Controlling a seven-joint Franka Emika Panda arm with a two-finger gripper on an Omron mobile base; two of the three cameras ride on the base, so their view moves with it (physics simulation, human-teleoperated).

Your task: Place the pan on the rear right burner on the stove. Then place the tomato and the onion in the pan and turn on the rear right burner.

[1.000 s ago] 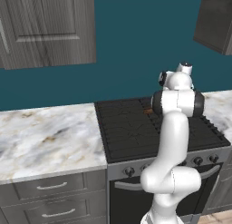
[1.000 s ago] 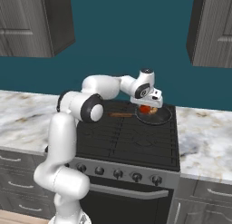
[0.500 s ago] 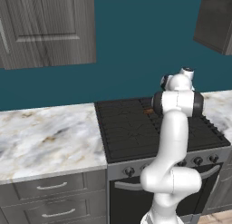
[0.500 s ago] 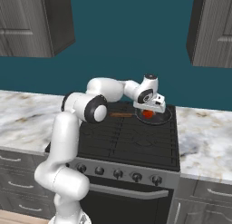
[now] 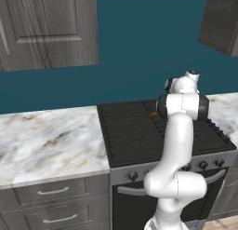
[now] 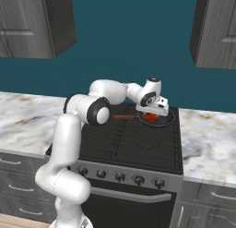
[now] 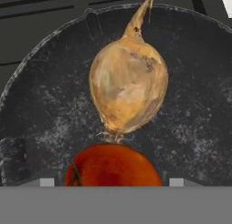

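On the far right corner of the wide black gas stove [image 6: 133, 144], over the rear right burner [image 6: 159, 123] of black cast-iron grate, sits the small round black frying pan [image 6: 157, 119], its brown wooden handle pointing left. In the hand view, the tan-yellow onion [image 7: 128, 85] with its thin pointed stalk lies in the middle of the pan's speckled dark floor, and the glossy red tomato [image 7: 113, 166] lies just beside it, nearer the camera. The white arm's two-finger gripper [image 6: 153, 111] hangs right over the pan, jaws apart and holding nothing; the tomato lies between its tips.
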